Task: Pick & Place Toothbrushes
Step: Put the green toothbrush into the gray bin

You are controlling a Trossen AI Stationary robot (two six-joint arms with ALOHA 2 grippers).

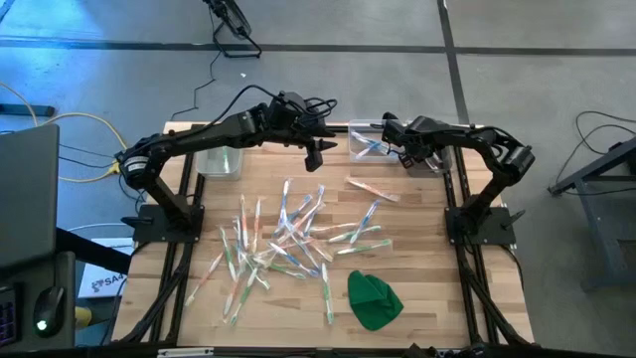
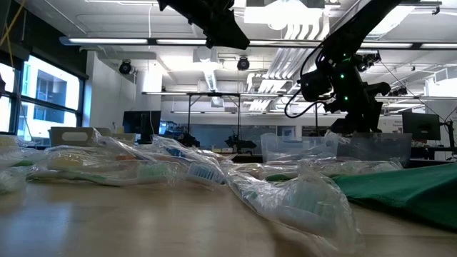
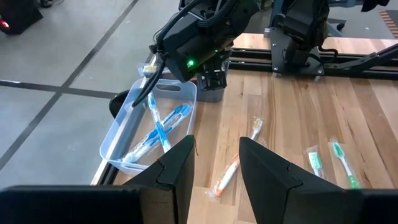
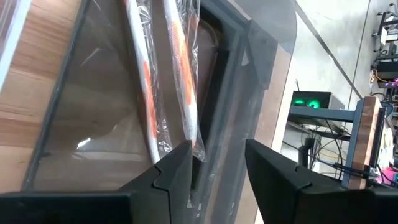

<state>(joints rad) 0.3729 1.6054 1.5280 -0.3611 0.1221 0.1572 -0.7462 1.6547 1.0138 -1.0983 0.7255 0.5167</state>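
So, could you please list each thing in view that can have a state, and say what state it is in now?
Left gripper: open, empty, above the table's far side.
Right gripper: open, empty, over the far right corner.
Clear rectangular plastic bin with blue toothbrushes: upright, partly filled.
Clear plastic bin with orange toothbrushes: holds two wrapped brushes.
Clear plastic bin on the left: upright, contents unclear.
Pile of wrapped pale toothbrushes: scattered on the table.
Green cloth lump: crumpled.

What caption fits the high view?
Left claw hovers open above the toothbrushes; right claw sits over a bin; green cloth nearby.
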